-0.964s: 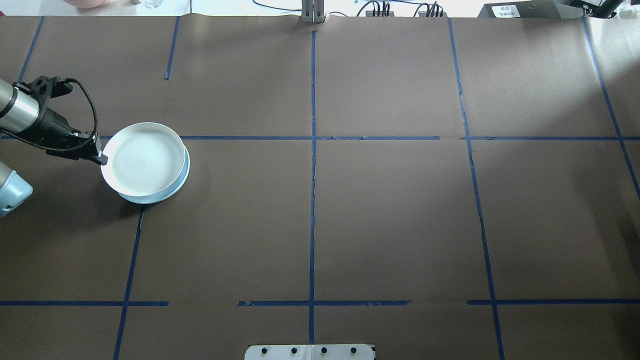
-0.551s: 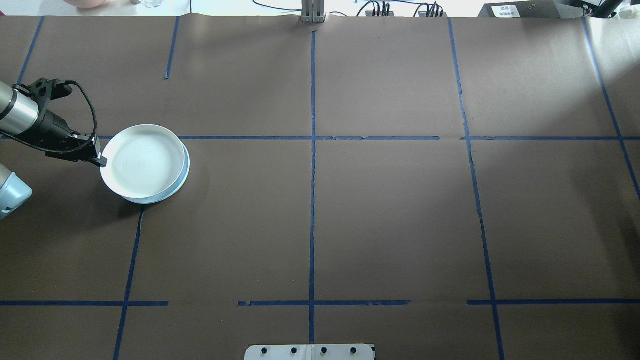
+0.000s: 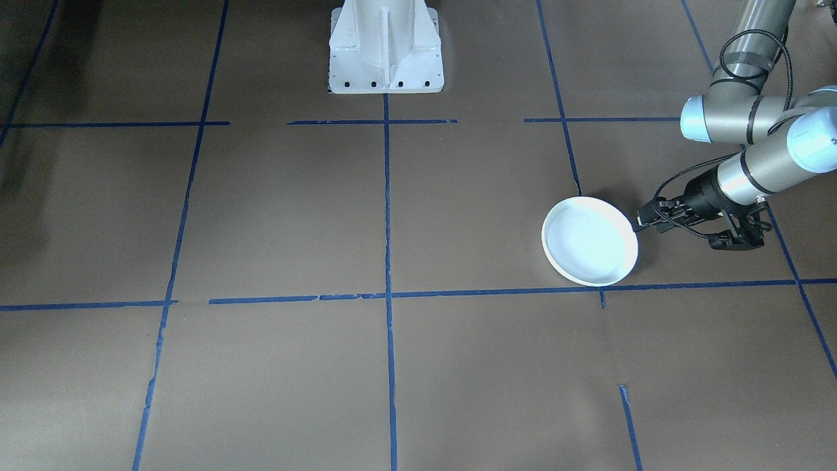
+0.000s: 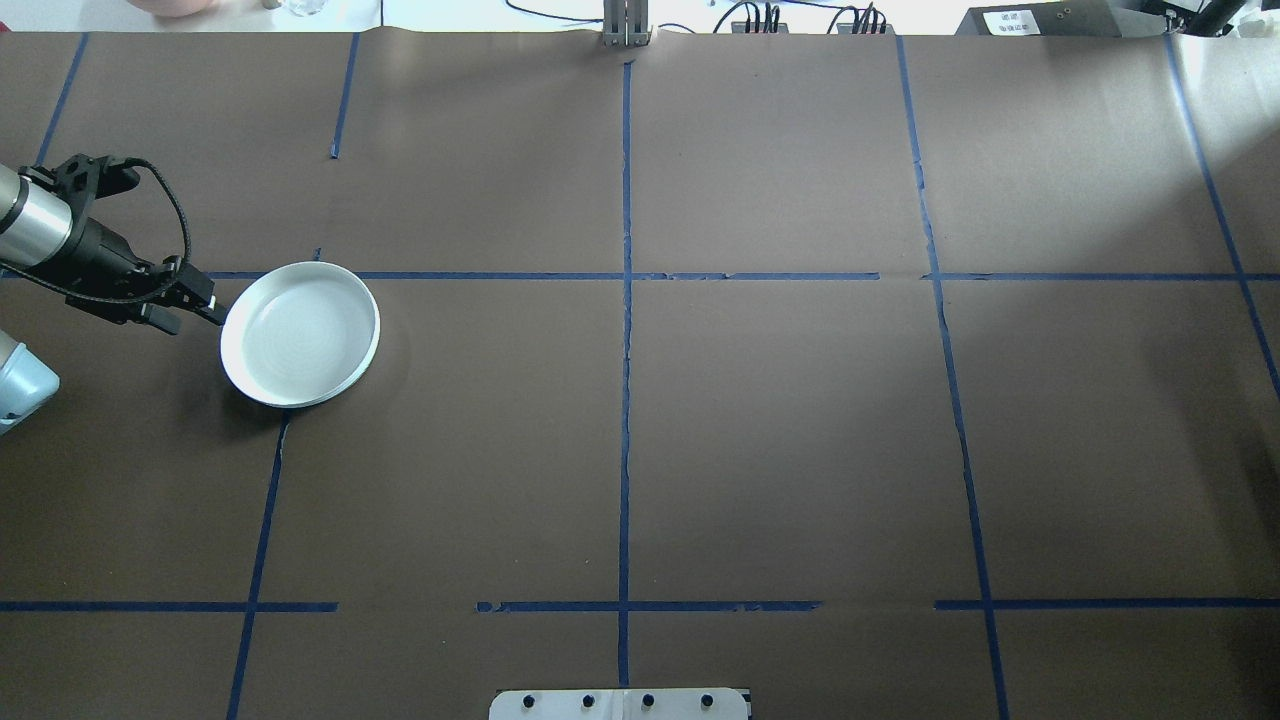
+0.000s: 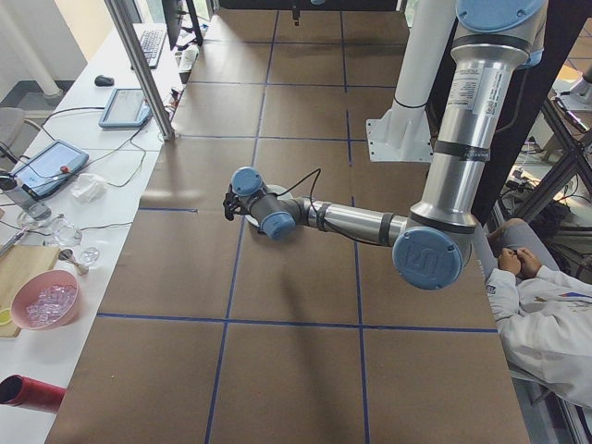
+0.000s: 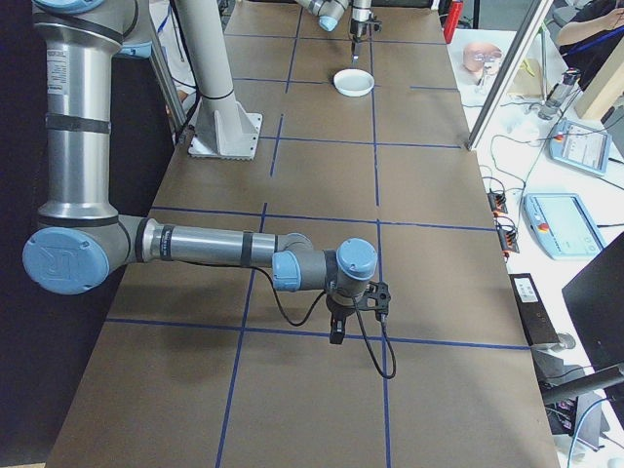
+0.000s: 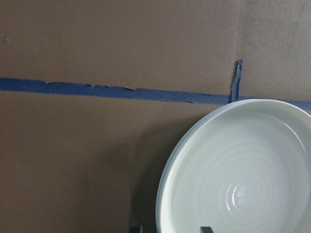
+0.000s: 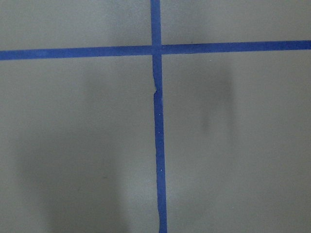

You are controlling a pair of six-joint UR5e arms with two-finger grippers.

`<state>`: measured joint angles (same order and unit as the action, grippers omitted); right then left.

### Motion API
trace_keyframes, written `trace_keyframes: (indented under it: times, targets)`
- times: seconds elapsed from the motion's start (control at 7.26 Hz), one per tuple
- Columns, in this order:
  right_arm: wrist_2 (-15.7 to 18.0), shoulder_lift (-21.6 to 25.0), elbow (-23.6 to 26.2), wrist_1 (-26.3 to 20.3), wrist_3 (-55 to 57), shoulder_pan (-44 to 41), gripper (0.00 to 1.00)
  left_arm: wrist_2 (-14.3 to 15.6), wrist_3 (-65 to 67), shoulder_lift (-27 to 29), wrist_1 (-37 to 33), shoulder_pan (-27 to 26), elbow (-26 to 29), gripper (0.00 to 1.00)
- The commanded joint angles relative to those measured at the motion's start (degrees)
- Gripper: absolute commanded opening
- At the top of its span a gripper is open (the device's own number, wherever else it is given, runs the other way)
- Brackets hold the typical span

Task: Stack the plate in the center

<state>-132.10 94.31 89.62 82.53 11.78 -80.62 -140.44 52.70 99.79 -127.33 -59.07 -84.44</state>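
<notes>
Plate (image 4: 299, 334), white, lies flat on the brown desk (image 4: 760, 420) near its left edge, on a blue tape cross. Left fingers (image 4: 205, 301) stand parted just beside its rim; right fingers' (image 6: 336, 336) state cannot be told

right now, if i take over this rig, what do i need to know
Left gripper: open, low beside the rim of the round white plate. The wrist view shows its fingertips either side of the rim, not clamped.
Right gripper: over bare table, far from the plate; open or shut cannot be told.
Plate: flat on the brown paper-covered table, on the robot's left, over the blue tape cross. A pale blue edge under its rim suggests a second plate beneath; not certain.
Done: plate set down.
Left: it is well off the table's centre, but probably stays put; the left arm just draws away.
</notes>
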Motion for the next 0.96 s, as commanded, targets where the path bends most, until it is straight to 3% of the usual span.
trace_keyframes:
  times: [0.0,0.41,0.69,0.83]
  targets:
    - [0.0,0.0,0.02,0.0,0.0,0.02,1.0,-0.01,-9.66,-4.58,2.24,-5.4,0.15,1.0]
    - [0.0,0.0,0.02,0.0,0.0,0.02,1.0,0.25,-36.89,-7.24,17.94,-18.14,1.73,1.0]
    - [0.0,0.0,-0.06,0.0,0.0,-0.06,1.0,5.6,-51.06,-7.16,26.74,-26.92,2.18,1.0]
    - [0.0,0.0,-0.06,0.0,0.0,0.02,1.0,5.35,-56.26,-7.24,29.05,-30.36,2.26,1.0]
